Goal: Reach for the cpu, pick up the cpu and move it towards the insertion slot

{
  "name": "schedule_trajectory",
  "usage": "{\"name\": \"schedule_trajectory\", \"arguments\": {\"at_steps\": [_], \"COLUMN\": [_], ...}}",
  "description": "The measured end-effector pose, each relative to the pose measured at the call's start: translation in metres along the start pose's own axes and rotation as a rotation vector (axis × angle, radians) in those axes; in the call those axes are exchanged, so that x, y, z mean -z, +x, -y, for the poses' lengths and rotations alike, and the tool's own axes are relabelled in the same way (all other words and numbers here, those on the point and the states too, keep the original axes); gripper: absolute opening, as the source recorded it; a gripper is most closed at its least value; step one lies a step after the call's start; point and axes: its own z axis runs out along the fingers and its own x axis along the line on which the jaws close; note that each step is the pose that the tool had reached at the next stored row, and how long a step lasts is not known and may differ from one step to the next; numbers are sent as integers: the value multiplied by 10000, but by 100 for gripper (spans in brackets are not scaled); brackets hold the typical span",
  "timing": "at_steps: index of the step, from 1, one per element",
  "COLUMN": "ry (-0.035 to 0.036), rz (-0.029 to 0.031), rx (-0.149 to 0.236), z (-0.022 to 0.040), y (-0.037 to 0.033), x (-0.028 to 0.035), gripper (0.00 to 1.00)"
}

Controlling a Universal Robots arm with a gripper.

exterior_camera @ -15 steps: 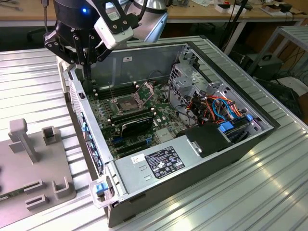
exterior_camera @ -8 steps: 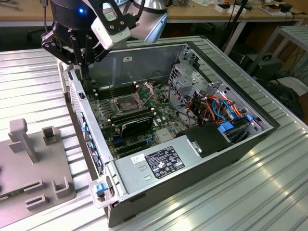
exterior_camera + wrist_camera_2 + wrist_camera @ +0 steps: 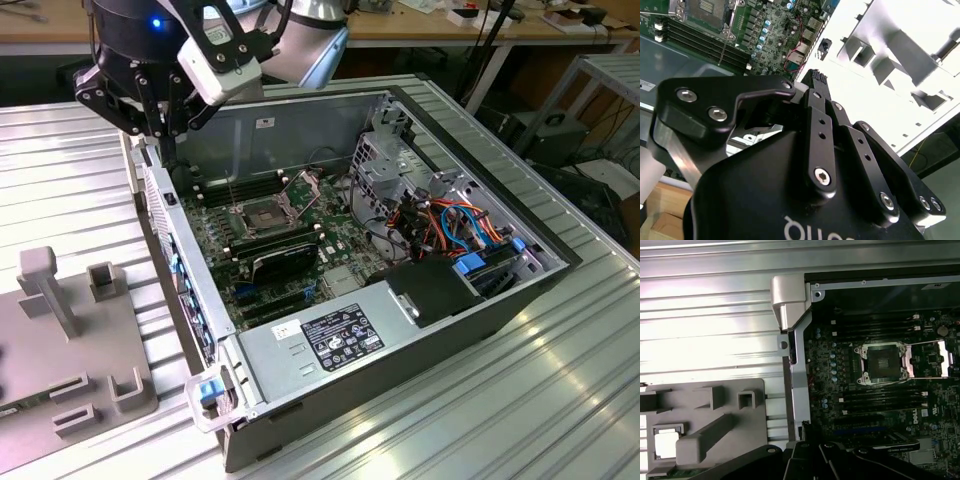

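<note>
The cpu (image 3: pixel 666 446) lies well apart from your jaws, flat and pale face up in a square recess of the grey fixture plate (image 3: pixel 740 425). Your jaws are clenched.

In the exterior view your jaws hang just above the side wall (image 3: pixel 185 290) of the open computer case (image 3: pixel 400 335), near one end of that wall, and the wall is the thing closest to them.

Inside the case, beyond the wall, the insertion slot (image 3: pixel 885 364) sits on the green motherboard (image 3: pixel 840 355). It is nearer your jaws than the cpu is. Its dark centre is uncovered and its hinged frame plate (image 3: pixel 935 357) is swung open beside it. Long black memory slots (image 3: pixel 880 397) run along both sides of the socket.

On the wall's other side, outside the case, the fixture plate rests on the ribbed metal table (image 3: pixel 705 330).
</note>
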Motion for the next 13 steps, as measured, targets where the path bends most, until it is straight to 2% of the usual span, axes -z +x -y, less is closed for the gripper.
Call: {"name": "schedule_trajectory", "arguments": {"at_steps": [9, 13], "ry": [-10, -15], "rz": [-3, -8], "rx": [0, -1], "z": [6, 11], "y": [79, 135], "x": [-2, -2], "gripper": [11, 11]}}
